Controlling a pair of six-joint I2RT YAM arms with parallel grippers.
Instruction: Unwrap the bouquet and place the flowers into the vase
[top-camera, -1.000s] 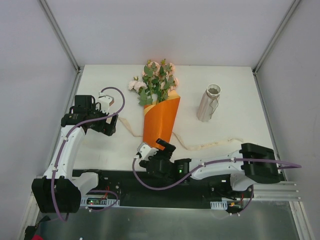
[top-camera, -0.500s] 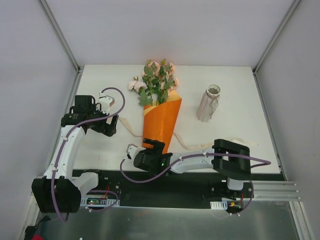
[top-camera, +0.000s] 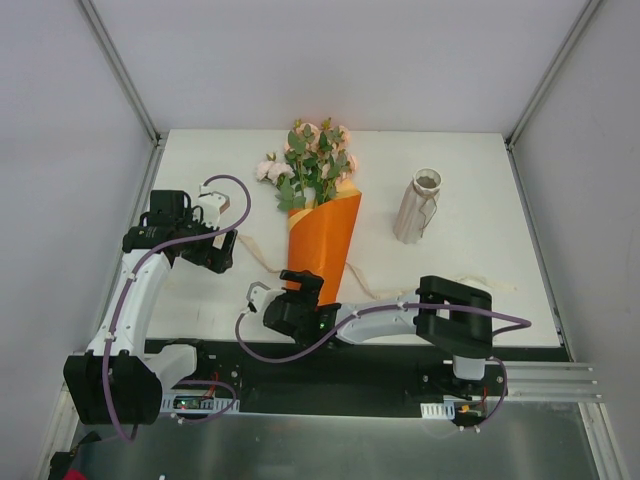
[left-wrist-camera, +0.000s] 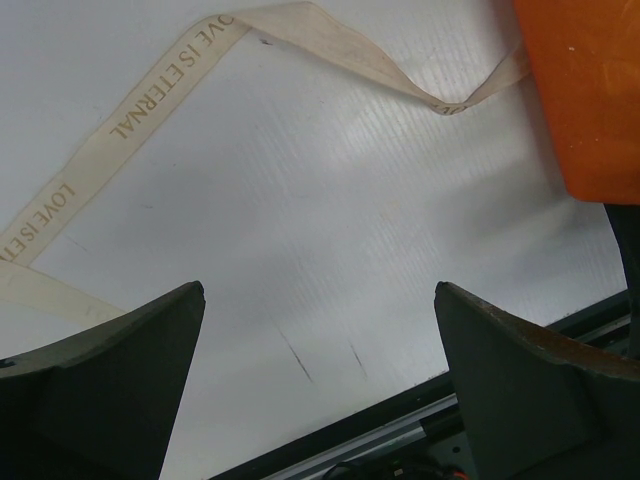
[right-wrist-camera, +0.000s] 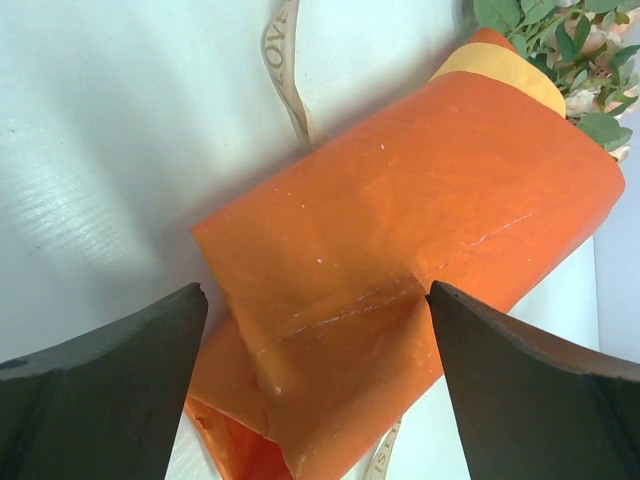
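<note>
The bouquet (top-camera: 322, 240) lies on the white table, an orange paper cone with its narrow end toward me. Its peach-pink flowers (top-camera: 315, 165) and green leaves spill out at the far end. The cream ribbon (top-camera: 255, 255) trails loose on the table to both sides of the cone. The beige vase (top-camera: 420, 205) stands upright to the right of the bouquet. My right gripper (top-camera: 303, 288) is open over the cone's narrow end; in the right wrist view the orange paper (right-wrist-camera: 400, 230) fills the gap between its spread jaws (right-wrist-camera: 315, 290). My left gripper (top-camera: 222, 250) hangs open left of the cone, over bare table (left-wrist-camera: 320, 290).
In the left wrist view the ribbon (left-wrist-camera: 300, 30), printed with gold letters, curls across the table toward the orange paper (left-wrist-camera: 590, 90). The table's black front rail (left-wrist-camera: 400, 420) lies just below the left jaws. Grey walls enclose the table on three sides.
My right arm has shifted slightly left, bringing its open gripper lower over the cone's narrow end. The left arm has stayed still.
</note>
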